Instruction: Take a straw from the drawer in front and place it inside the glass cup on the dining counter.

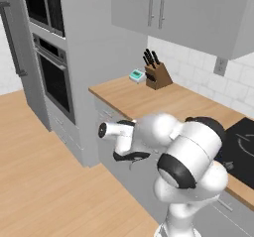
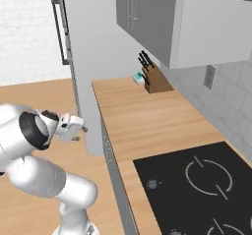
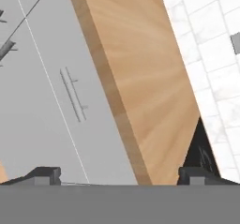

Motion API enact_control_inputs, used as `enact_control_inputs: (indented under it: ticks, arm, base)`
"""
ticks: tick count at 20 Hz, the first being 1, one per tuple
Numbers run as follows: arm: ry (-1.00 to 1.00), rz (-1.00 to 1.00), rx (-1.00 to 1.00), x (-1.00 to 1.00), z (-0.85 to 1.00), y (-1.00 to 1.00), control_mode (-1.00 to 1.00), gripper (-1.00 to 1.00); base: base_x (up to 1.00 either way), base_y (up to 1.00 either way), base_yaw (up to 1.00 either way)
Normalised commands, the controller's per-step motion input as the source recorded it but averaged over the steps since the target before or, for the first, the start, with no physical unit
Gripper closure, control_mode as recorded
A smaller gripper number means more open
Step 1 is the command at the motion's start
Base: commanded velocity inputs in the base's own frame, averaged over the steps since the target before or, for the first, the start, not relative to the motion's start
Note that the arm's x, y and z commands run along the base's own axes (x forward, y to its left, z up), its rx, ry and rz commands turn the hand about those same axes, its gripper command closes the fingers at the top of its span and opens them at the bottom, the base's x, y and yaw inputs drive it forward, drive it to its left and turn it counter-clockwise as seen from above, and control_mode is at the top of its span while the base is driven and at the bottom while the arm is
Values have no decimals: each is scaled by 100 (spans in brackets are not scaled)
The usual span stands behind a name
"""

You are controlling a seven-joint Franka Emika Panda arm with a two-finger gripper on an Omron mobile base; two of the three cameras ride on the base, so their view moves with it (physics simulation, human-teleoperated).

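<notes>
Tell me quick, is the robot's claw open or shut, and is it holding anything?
Claw: open, holding nothing, pointed at a closed drawer front.

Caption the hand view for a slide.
Open pincer faces a closed grey drawer with a slim bar handle, under the wooden worktop.

hob [image 2: 197, 190]: cut by frame edge | drawer [image 3: 61, 101]: shut, contents hidden

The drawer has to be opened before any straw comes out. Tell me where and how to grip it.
Grip the slim bar handle on the drawer front, near its middle. Come at it square from the front, below the worktop edge, one finger on each side of the bar. It stands off the panel on posts, so the open hand should fit.
</notes>
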Motion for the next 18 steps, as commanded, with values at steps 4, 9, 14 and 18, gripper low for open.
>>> enact_control_inputs:
  ticks: [4,9,14,18]
  arm:
    - [1,-17,-24,24,-80,0,-100,-100]
    - [0,-19,-28,29,-66,-2,-100,-100]
    - [0,-16,-25,40,-42,-20,-100,-100]
    - [0,-3,-14,52,-18,-29,-100,-100]
  base:
    - [0,0,0]
    - [0,0,0]
    - [0,0,0]
    - [0,0,0]
